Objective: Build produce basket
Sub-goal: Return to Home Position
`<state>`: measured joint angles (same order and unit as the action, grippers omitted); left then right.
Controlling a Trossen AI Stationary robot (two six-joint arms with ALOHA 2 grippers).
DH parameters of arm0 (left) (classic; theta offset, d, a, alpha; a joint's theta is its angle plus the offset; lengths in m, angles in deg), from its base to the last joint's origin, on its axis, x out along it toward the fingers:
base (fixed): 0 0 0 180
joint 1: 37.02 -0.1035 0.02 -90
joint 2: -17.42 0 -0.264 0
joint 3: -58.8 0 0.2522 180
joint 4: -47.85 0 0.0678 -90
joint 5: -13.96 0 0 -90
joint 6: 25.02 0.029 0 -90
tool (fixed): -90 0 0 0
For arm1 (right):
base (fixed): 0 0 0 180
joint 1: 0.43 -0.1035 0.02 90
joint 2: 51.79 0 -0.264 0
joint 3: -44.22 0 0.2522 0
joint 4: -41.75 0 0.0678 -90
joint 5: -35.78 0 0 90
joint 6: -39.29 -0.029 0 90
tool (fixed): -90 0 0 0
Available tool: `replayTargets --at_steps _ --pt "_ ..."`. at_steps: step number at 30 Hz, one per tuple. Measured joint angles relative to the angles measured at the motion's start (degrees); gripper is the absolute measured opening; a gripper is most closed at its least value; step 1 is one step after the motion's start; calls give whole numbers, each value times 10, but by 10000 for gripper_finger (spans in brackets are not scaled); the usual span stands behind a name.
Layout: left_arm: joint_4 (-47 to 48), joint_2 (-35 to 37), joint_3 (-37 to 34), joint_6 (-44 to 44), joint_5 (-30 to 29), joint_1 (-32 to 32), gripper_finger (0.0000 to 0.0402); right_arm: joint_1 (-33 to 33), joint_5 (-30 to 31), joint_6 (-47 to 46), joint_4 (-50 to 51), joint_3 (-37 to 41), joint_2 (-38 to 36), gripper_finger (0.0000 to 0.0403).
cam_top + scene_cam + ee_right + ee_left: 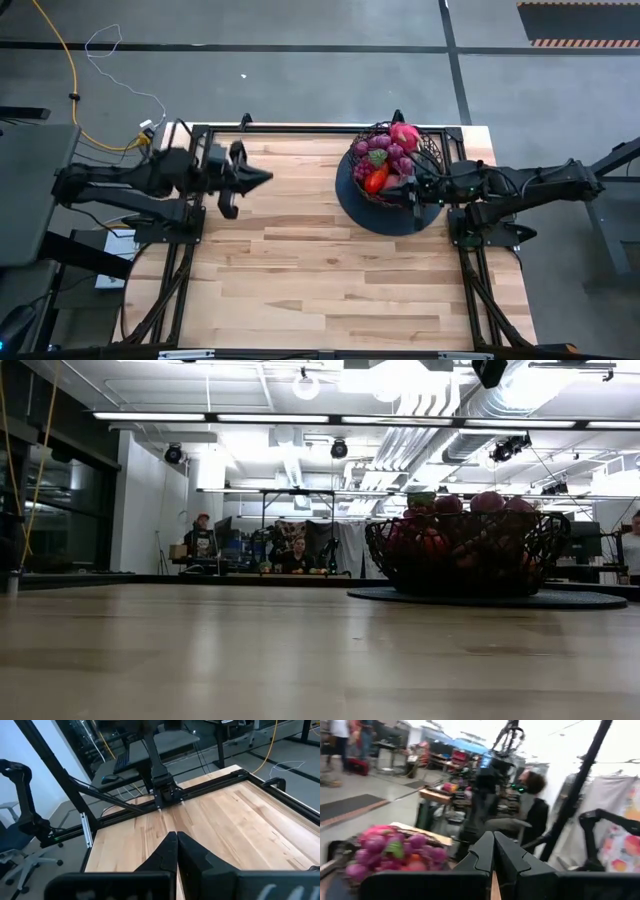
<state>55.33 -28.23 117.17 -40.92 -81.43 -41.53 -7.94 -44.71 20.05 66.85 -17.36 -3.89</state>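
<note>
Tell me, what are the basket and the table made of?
The basket looks like black metal wire with a dull finish: thin strands, open lattice. The table looks like pale, smooth wood: long joined strips with visible grain.

No legible txt, labels, brand marks or nos. in any view. Basket, produce, table: no readable markings. Room bkgd in low and wrist views too blurred to read. Diagonal-striped floor strip, high view: stripes only, no wording.
</note>
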Motion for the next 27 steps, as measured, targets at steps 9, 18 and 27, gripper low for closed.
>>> replayTargets --at_steps 9,18,27 --pt "-106 49 -140 -7 -7 33 0 0 0 -10 0 0 0 0" --pt "-45 155 -195 -40 63 -26 0 0 0 -45 1 0 0 0" --pt "-99 219 -307 -86 43 -5 0 0 0 -65 2 0 0 0"
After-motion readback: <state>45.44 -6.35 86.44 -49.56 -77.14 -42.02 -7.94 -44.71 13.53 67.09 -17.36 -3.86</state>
